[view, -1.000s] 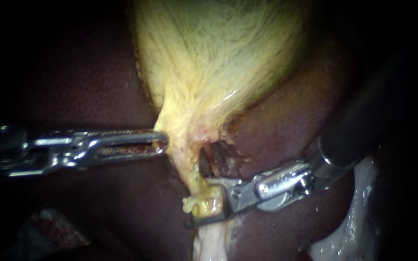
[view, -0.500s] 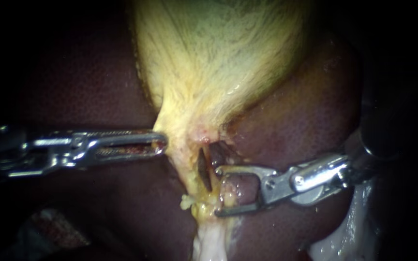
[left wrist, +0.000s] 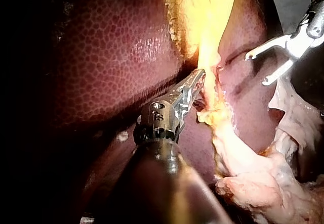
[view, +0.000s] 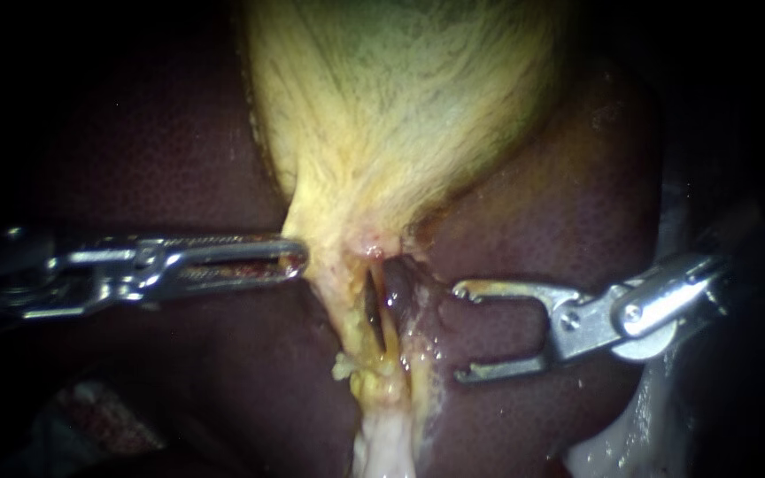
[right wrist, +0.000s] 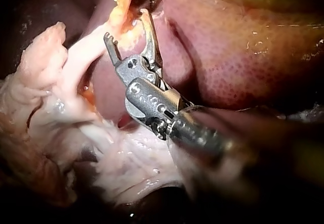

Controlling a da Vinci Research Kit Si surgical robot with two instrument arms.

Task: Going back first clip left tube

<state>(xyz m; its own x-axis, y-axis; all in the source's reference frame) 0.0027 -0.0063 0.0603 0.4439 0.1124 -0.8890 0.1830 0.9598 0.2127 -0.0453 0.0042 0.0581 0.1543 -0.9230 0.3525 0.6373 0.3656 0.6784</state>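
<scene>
**Left tube** (view: 353, 312): the pale yellow strand running down from the narrow end of the gallbladder (view: 400, 115). A dark slit parts it from a darker, reddish tube (view: 405, 296) just beside it. From where I stand no clip can be made out on the strand, and fat or the slit may hide it.

**Right instrument** (view: 459, 333): jaws spread wide and empty. They stand clear of both tubes over the liver (view: 135, 159), with the tips pointing toward the tubes.

**Left instrument** (view: 297, 261): jaws clamped on the edge of the gallbladder where it narrows, which holds the strand taut.

**Progress, as judged:** the retreat looks well along, since the open jaws are already off the tube. What seems left is to draw the right instrument further out of the field, with the left instrument's grip unchanged.
</scene>
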